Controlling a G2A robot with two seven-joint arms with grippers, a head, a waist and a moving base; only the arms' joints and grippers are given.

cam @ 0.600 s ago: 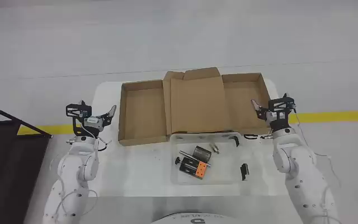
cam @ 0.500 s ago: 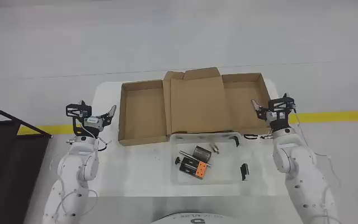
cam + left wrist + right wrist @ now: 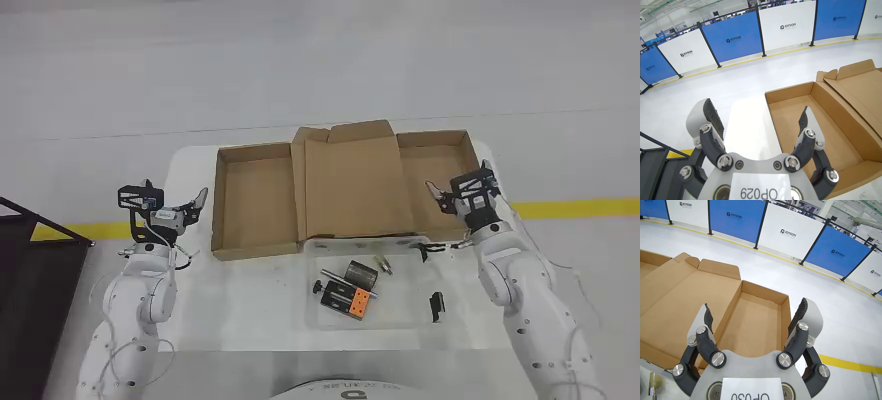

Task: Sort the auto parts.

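Parts (image 3: 348, 283): in clear tray (image 3: 315, 318) at bench (image 3: 250, 300) front; black part (image 3: 436, 305) just beside tray | left gripper (image 3: 756, 106): fingers spread, empty, beside left box (image 3: 255, 205) | right gripper (image 3: 754, 303): fingers spread, empty, over right box (image 3: 440, 165)

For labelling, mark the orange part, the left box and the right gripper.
orange part (image 3: 350, 301), top view, its orange top face.
left box (image 3: 255, 205), top view, its bare floor.
right gripper (image 3: 755, 303), right wrist view, midway between fingertips.
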